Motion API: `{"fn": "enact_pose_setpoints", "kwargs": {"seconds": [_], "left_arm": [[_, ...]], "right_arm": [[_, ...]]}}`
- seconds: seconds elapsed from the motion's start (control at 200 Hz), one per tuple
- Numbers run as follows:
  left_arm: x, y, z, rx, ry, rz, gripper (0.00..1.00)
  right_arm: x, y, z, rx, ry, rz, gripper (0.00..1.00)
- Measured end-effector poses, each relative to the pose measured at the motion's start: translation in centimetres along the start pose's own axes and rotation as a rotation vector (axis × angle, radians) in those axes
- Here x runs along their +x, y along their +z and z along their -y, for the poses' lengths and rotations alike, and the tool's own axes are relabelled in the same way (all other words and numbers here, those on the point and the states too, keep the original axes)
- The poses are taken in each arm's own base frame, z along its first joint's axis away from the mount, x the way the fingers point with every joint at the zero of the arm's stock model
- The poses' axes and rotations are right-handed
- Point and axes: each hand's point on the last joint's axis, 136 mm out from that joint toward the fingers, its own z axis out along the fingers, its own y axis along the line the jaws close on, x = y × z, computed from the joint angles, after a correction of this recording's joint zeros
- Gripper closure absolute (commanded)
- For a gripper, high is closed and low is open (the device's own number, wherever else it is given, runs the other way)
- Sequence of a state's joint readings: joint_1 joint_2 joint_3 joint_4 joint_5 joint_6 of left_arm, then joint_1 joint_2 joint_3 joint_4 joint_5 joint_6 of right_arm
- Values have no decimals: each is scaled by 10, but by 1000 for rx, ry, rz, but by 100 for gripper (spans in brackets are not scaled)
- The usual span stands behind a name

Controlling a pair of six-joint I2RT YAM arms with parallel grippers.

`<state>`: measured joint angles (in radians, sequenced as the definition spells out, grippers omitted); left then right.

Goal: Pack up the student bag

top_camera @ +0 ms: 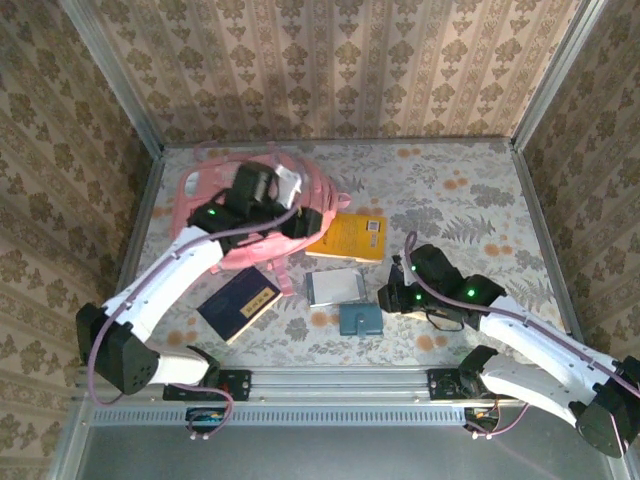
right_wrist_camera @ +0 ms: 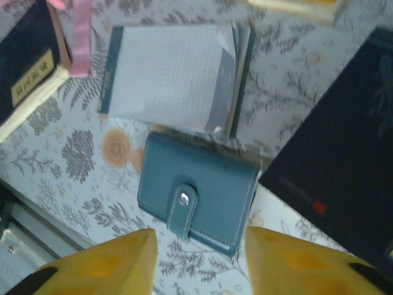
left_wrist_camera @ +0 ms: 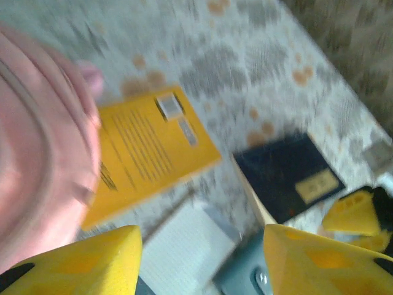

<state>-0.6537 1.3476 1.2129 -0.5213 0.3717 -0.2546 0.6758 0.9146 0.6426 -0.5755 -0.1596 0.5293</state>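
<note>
Student bag, large soft pink fabric backpack (top_camera: 312, 200), sits far-left on tabletop (top_camera: 480, 200); nearest, right pincer (right_wrist_camera: 199, 246) open, empty, small teal snap wallet (right_wrist_camera: 196, 193) just ahead, long axis spanning its gap; beyond, left pincer (left_wrist_camera: 202, 246) open beside bag.

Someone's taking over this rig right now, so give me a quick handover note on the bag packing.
Left hand: open, empty, over the student bag.
Right hand: open, empty, just above the teal wallet.
On the table outside the bag: yellow book, navy book, grid notepad and the wallet. A dark flat item lies by the right hand.
Done: cannot tell what is inside the bag.
Left: pack those items.
</note>
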Motion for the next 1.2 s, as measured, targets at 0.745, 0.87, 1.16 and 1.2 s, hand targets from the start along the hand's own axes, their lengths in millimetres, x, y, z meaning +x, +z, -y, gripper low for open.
{"fn": "enact_pose_setpoints", "kwargs": {"seconds": [0.745,0.87,1.16,1.2], "left_arm": [[165,132,59,187,6,-457,49],[169,138,56,186,4,-459,49],[178,147,48,197,-25,-455,49],[179,147,49,201,-28,-454,49]], "right_arm": [[89,64,12,97,-46,-290,100],[91,74,14,113,-39,-302,100],[70,81,24,120,34,-244,100],[68,81,26,123,41,-240,100]]}}
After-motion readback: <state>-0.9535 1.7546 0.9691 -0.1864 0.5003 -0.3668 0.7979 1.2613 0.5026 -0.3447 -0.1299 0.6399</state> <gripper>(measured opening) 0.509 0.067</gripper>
